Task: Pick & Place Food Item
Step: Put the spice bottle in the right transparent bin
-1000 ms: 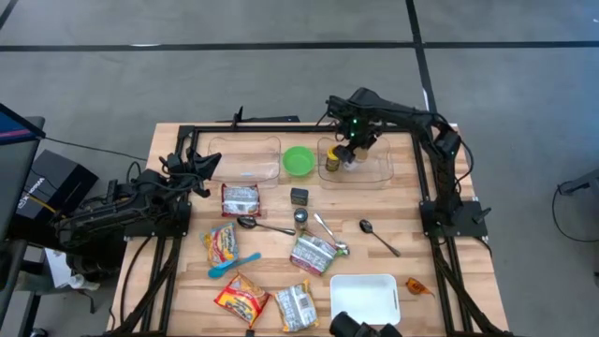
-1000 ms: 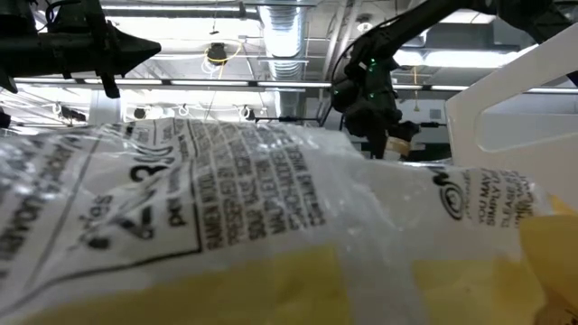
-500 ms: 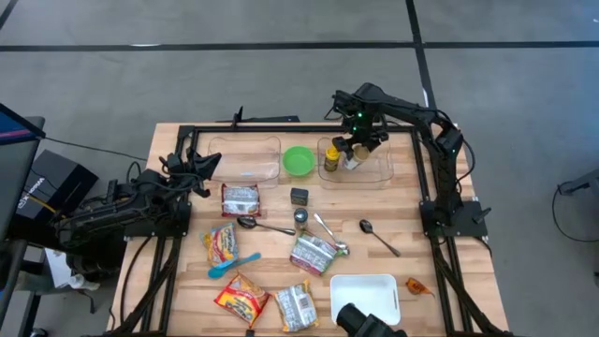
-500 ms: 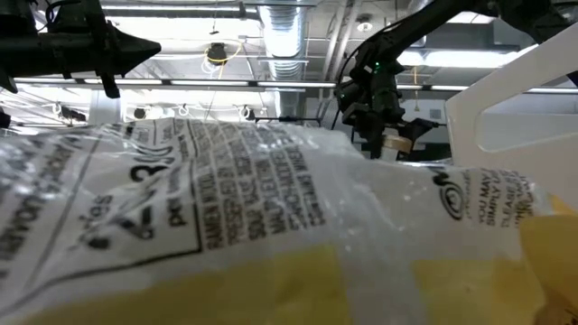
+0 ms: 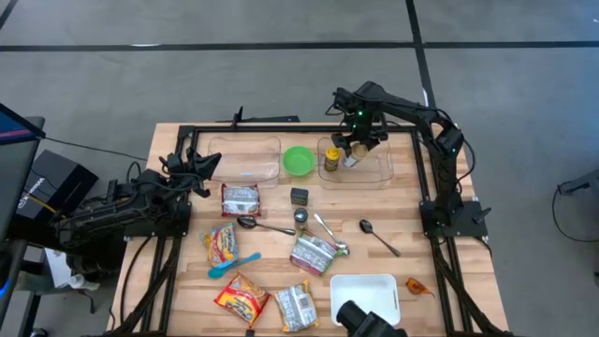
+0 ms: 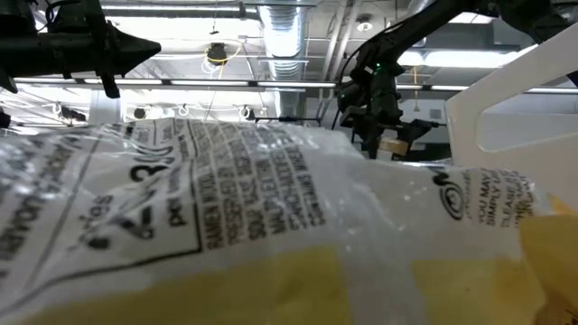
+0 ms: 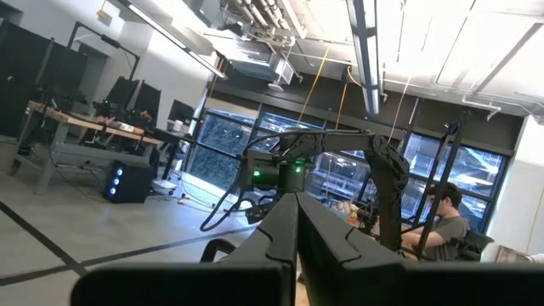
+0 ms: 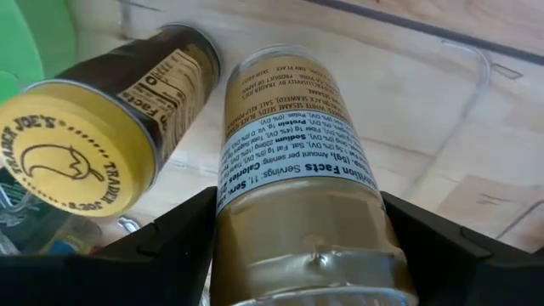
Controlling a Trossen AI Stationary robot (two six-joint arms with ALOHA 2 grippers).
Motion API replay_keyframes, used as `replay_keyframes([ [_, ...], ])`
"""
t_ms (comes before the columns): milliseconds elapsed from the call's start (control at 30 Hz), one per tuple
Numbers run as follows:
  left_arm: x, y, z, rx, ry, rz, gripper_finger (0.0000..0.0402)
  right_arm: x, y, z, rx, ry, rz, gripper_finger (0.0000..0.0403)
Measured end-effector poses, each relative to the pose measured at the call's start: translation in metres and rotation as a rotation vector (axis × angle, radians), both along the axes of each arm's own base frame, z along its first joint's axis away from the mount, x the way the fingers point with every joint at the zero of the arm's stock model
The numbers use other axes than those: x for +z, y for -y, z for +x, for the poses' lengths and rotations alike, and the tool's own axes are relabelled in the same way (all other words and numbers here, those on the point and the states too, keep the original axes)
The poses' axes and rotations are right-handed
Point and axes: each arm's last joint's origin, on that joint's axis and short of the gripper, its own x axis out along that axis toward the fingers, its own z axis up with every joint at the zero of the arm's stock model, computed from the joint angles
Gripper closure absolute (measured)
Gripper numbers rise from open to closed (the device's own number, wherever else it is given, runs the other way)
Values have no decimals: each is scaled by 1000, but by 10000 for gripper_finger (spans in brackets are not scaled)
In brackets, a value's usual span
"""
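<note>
Right tool (image 5: 354, 155) | over clear tray (image 5: 374, 178) at worktop's (image 5: 449, 300) far side, fingers spread wide around seasoning jar (image 8: 297, 187), gripping it tilted | yellow-lidded jar (image 5: 331, 157) just beside, in same tray | Left tool (image 5: 201, 165) | fully closed, empty, at worktop's left edge.

grey floor (image 5: 281, 84) with dark lines; ceiling ducts (image 6: 284, 27); desks (image 7: 76, 127); windows (image 7: 476, 170).
</note>
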Motion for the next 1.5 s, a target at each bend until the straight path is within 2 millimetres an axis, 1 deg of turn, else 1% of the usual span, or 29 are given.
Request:
replay_keyframes([
  [67, 0, 0, 0, 0, 0, -1, 402, -6, -1, 4, 11, -12, 12, 116],
  [133, 0, 0, 0, 0, 0, 0, 402, -15, 0, 4, 21, -44, 43, 116],
  [233, 0, 0, 0, 0, 0, -1, 402, -27, 6, 5, 43, -49, 91, 116],
  [333, 0, 0, 0, 0, 0, -1, 402, -30, 13, 4, 46, -62, 115, 116],
  [400, 0, 0, 0, 0, 1, 0, 402, -29, 16, 5, 40, -66, 121, 116],
  [533, 0, 0, 0, 0, 1, 1, 402, -21, 23, 12, 43, -26, 74, 116],
  [733, 0, 0, 0, 0, 0, 0, 402, -12, 27, 19, 9, 9, 29, 117],
  [1133, 0, 0, 0, 0, 1, -1, 402, -12, 27, 18, 15, -13, 11, 117],
  [1500, 0, 0, 0, 0, 0, -1, 402, -11, 23, 18, 29, -52, 9, 117],
])
